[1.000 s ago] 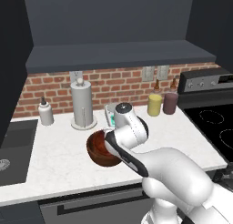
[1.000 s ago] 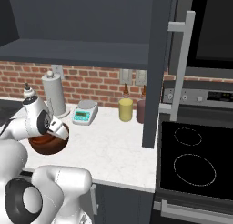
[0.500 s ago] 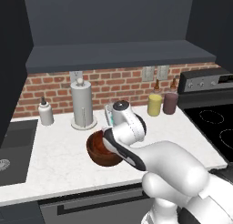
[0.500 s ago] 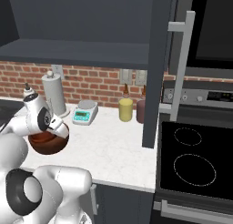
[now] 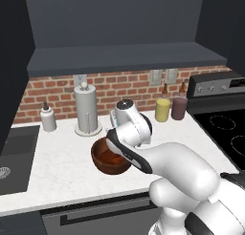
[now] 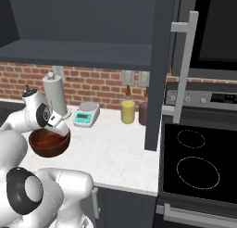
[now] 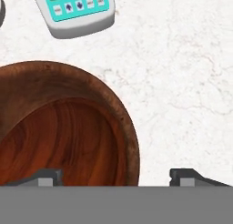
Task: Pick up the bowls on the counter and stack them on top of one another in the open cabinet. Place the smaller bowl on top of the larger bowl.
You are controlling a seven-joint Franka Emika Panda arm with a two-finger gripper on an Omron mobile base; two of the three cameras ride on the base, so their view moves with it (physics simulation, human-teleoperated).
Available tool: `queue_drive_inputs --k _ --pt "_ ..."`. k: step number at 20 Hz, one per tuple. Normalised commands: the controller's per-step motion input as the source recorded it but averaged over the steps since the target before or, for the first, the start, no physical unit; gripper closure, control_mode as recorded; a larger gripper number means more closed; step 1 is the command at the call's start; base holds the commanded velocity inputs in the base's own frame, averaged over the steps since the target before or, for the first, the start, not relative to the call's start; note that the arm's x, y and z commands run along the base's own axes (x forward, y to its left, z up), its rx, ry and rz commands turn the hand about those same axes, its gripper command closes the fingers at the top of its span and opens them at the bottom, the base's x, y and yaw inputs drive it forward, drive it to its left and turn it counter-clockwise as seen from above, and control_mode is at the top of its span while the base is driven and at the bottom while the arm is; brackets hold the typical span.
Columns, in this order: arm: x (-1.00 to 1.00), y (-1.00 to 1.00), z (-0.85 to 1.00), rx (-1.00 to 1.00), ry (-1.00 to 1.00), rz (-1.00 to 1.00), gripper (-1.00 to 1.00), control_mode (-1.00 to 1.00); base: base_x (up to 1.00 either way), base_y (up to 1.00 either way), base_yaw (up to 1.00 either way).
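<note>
The larger bowl, deep, dark reddish-brown wood, sits on the white marble counter. My gripper hangs over its rim, open. One fingertip is above the inside of the bowl and the other above the counter, with the thick wall below them and gaps on both sides. The smaller bowl is out of view. Above the counter is the open cabinet with its flat, bare shelf.
A teal kitchen scale lies just beyond the bowl. A paper towel holder, a white bottle, a yellow squeeze bottle and a dark red squeeze bottle line the brick wall. Sink left, black stovetop right, cabinet door standing open.
My wrist has shifted slightly up and to the left over the bowl. The bowl has stayed where it was on the counter.
</note>
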Motion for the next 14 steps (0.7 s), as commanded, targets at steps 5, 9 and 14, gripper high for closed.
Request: queue_drive_inputs --k 5,9,14 --pt "-0.06 0.0 0.19 0.0 0.0 0.0 -1.0 -1.0 0.0 0.0 0.0" --pt "-0.22 -0.16 0.07 0.05 -0.01 0.0 -1.0 -1.0 0.0 0.0 0.0" --pt "-0.01 -0.41 0.0 0.09 0.0 0.06 -1.0 -1.0 0.0 0.0 0.0"
